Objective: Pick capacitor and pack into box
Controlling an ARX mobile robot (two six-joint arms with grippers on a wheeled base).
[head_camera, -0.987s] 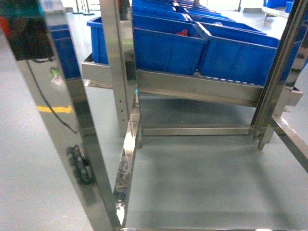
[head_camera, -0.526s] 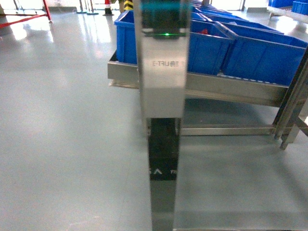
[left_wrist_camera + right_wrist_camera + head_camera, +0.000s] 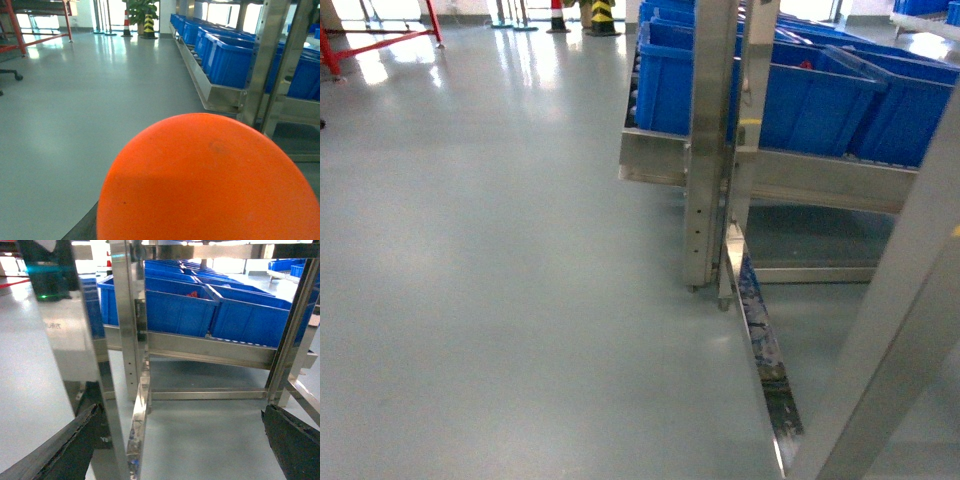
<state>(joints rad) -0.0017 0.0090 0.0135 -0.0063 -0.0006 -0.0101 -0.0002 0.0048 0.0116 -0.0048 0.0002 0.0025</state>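
A large, smooth orange rounded object (image 3: pixel 210 180) fills the lower half of the left wrist view and hides the left gripper's jaws. I cannot tell whether it is the capacitor or whether it is held. The right gripper (image 3: pixel 180 410) is open, its dark fingers (image 3: pixel 60 450) spread wide over bare floor with nothing between them. The box is out of view. Neither gripper shows in the head view.
A stainless steel rack (image 3: pixel 710 150) carries a row of open blue bins (image 3: pixel 810 100) on the right of the head view. One bin holds something small and red (image 3: pixel 190 289). Steel posts (image 3: pixel 127 320) stand close to the right gripper. Grey floor (image 3: pixel 490 250) stretches left, with cones (image 3: pixel 602 14) far back.
The head view has swung left. The rack and bins slid from the middle to the right side, a close steel post passed across, and open floor now fills the left.
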